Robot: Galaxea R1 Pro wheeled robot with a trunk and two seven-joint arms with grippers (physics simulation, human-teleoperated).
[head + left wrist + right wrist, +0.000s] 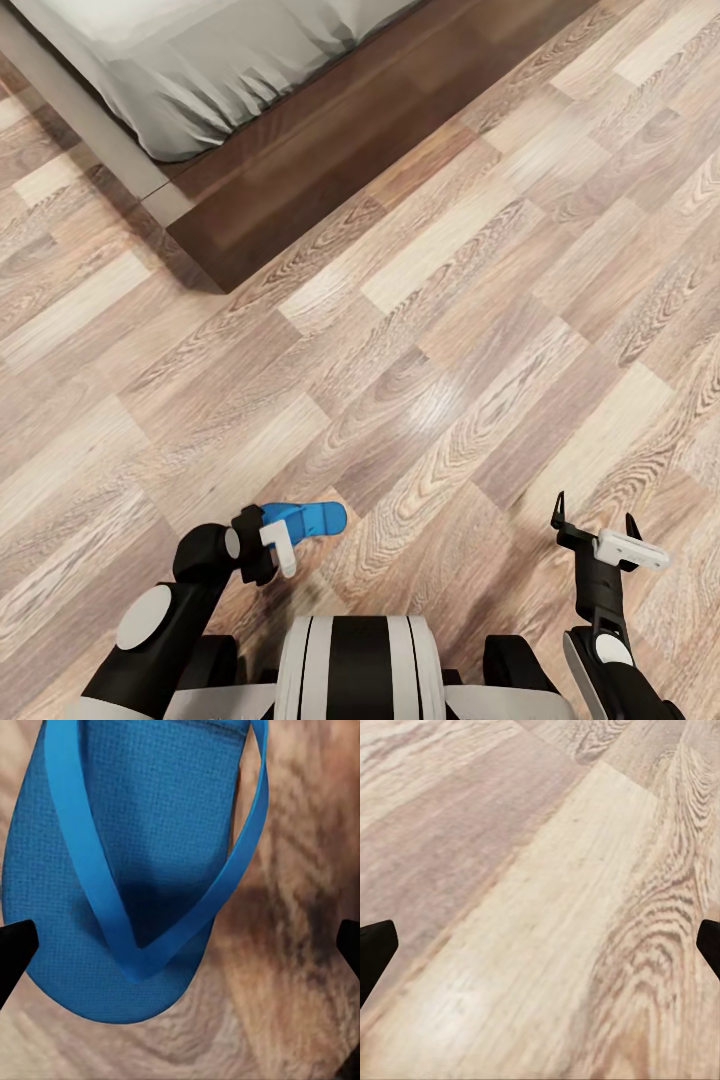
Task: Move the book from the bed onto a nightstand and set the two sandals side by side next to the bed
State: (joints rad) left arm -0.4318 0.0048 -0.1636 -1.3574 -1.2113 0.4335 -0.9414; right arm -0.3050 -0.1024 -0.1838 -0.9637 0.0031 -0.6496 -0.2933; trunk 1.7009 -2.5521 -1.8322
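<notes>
One bright blue sandal (312, 518) lies low over the wood floor just in front of my base. In the left wrist view the sandal (135, 870) shows its toe strap and sole close up. My left gripper (285, 535) hangs right over it, open, and its dark fingertips (15, 949) stand wide apart beside the sole without closing on it. My right gripper (597, 520) is open over bare floor, nothing between its fingers (376, 949). A corner of the bed (190, 80), with its dark wooden frame (330, 150), lies ahead to the left. The book and the nightstand are out of view.
Wood-plank floor (450, 330) stretches between me and the bed frame. A pale strip (90, 130) runs along the mattress's left side.
</notes>
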